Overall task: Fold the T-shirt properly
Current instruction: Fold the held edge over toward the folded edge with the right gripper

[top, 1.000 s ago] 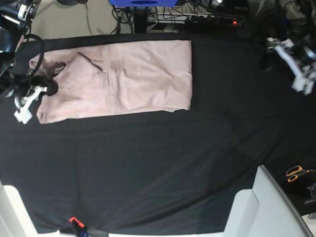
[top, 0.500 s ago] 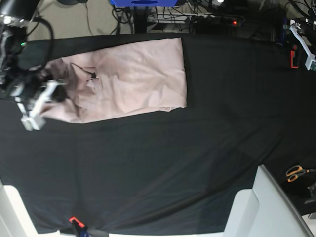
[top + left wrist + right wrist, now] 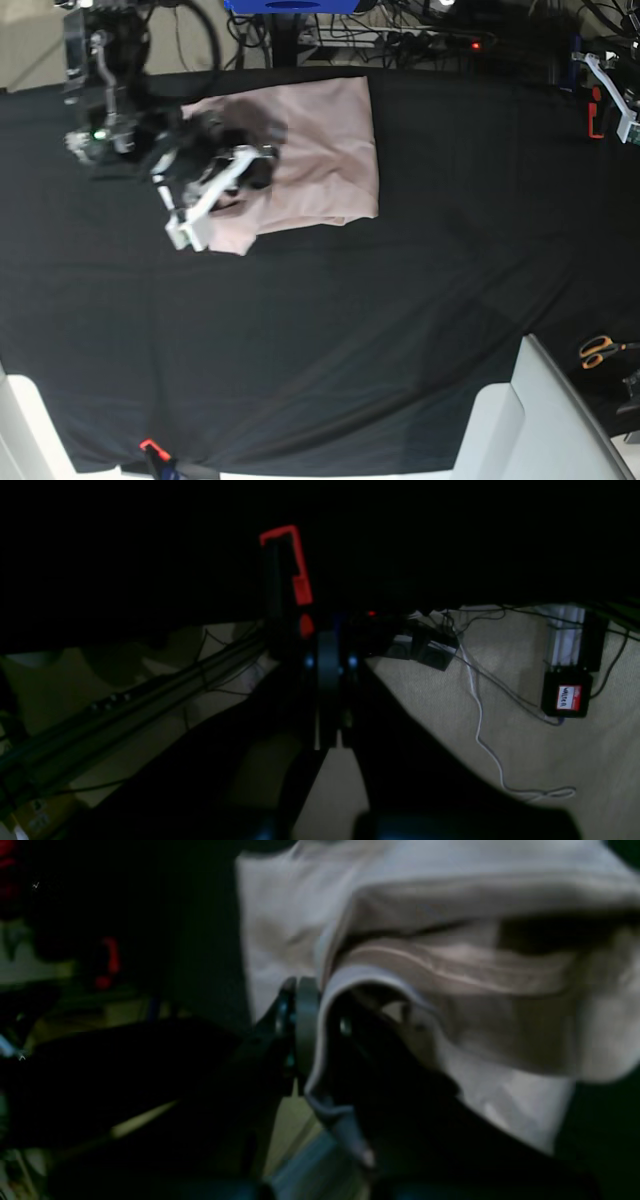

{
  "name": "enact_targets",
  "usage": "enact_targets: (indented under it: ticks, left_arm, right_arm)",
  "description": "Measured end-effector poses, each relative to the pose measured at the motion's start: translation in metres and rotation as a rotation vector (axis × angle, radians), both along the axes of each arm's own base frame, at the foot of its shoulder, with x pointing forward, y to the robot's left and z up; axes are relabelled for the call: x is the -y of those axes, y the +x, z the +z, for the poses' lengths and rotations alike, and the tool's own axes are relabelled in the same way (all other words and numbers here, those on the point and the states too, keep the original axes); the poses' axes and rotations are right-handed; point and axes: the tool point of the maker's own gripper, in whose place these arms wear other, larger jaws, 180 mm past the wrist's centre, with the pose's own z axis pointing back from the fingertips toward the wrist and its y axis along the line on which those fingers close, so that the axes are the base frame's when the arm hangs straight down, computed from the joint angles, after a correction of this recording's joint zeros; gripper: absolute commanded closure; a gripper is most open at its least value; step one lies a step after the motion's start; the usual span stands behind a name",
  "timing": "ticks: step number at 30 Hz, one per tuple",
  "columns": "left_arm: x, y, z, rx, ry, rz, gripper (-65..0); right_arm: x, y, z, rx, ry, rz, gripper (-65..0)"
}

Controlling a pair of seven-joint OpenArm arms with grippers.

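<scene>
T-shirt left edge now carried rightward — pale pink, doubled over itself.

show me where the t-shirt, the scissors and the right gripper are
T-shirt (image 3: 330, 140), base view, flat upper layer of the pink cloth.
Scissors (image 3: 598, 350), base view, orange handles.
Right gripper (image 3: 320, 1025), right wrist view, between the fingertips pinching the hem.

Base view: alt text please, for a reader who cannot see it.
The right gripper is shut on a pale pink T-shirt, carrying its end over the rest on a black table cloth. The left gripper sits shut at the far edge; orange-handled scissors lie beside the table.
</scene>
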Motion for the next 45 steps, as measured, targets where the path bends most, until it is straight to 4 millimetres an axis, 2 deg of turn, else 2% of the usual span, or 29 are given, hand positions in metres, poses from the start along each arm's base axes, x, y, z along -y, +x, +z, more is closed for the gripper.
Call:
enact_targets:
  ticks: [6, 11, 19, 25, 30, 33, 35, 37, 42, 45]
  left_arm:
    - [-0.001, 0.0, 0.0, 0.0, 0.002, -0.001, 0.0]
    - [0.0, 0.0, -0.001, -0.003, 0.0, -0.003, 0.0]
    - [-0.002, -0.009, -0.012, -0.031, -0.023, 0.021, 0.0]
    - [-0.001, -0.01, -0.013, -0.033, -0.027, 0.023, 0.0]
    - [-0.002, -0.006, -0.012, -0.024, -0.026, 0.025, 0.0]
    - [-0.002, 0.002, -0.012, -0.001, -0.034, 0.028, 0.0]
    - [-0.002, -0.002, -0.017, -0.014, -0.047, 0.042, 0.0]
    - [-0.005, -0.007, -0.023, -0.038, -0.046, 0.056, 0.0]
    - [-0.003, -0.004, -0.026, -0.026, -0.066, 0.064, 0.0]
    - [-0.004, -0.005, -0.026, -0.031, -0.063, 0.064, 0.0]
  right_arm:
    - [-0.032, -0.007, 0.0, -0.022, 0.006, -0.002, -0.5]
    - [-0.037, -0.004, -0.011, -0.035, -0.045, -0.018, -0.5]
    - [-0.054, -0.001, -0.03, -0.043, -0.093, 0.075, -0.3]
    - [-0.053, -0.003, -0.046, -0.083, -0.124, 0.085, -0.3]
    - [-0.051, 0.007, -0.046, -0.073, -0.134, 0.083, -0.5]
    - [-0.05, 0.006, -0.047, -0.077, -0.136, 0.084, -0.6]
    - [-0.051, 0.005, -0.047, -0.082, -0.136, 0.087, -0.8]
    - [-0.053, 0.002, -0.048, -0.078, -0.142, 0.102, -0.8]
    - [-0.065, -0.013, -0.064, -0.114, -0.185, 0.192, -0.8]
    - [-0.072, -0.019, -0.066, -0.122, -0.185, 0.216, -0.6]
